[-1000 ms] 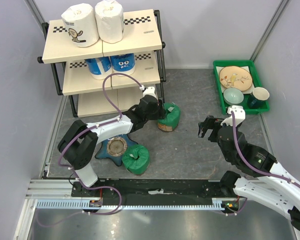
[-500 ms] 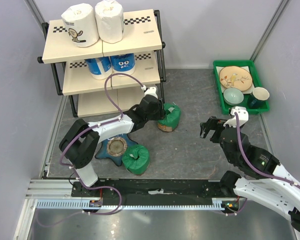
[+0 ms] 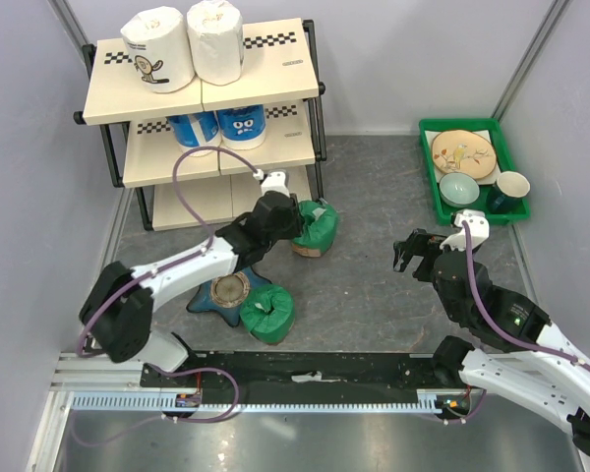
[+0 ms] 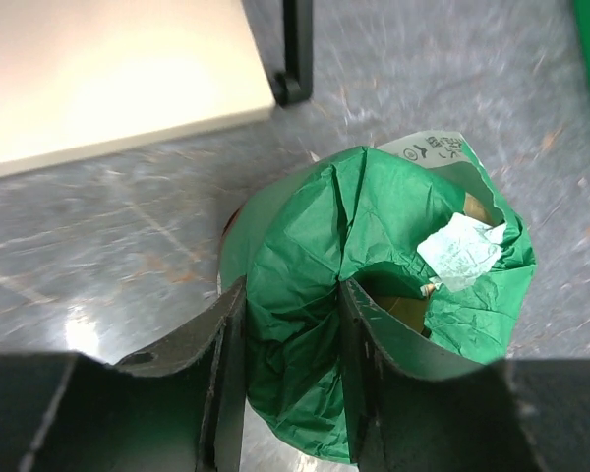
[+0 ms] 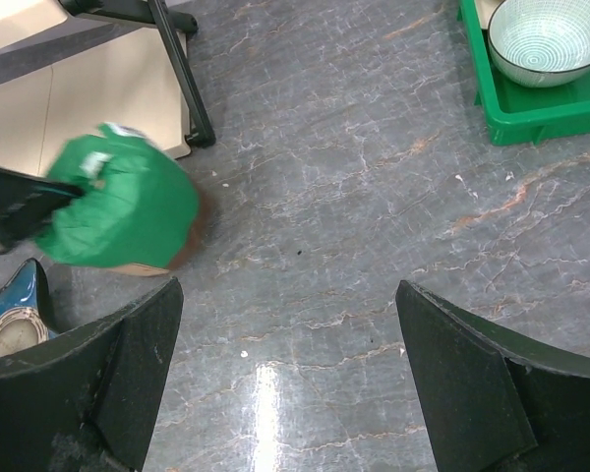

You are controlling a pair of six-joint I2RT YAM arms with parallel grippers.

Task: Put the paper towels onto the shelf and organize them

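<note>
The right gripper [image 5: 287, 290] hangs with fingers wide apart, while the left gripper [image 4: 290, 334] is clamped on a crinkled green paper-wrapped towel roll [image 4: 374, 285] at five o'clock of the cream-board, black-framed three-tier shelf [image 3: 265, 69], so the next move probably calls for a lift onto the bottom board [image 3: 192, 202], and the roll's white label [image 4: 435, 152] is illegible.

Shelf [image 3: 265, 74] far left on desk [image 3: 374, 197]. Top tier: two paper towels side by side [image 3: 157, 49], [image 3: 215, 39]. Middle tier: two more [image 3: 195, 131], [image 3: 243, 123]. Held roll [image 3: 313, 228] in left end effector [image 4: 290, 334], just in front of the shelf's near-right leg. Loose roll [image 3: 267, 315] near-left, against the right side of star dish [image 3: 226, 290]. Tray [image 3: 457, 123] far right, dishes in it. Right end effector [image 5: 287, 287] near of tray.
</note>
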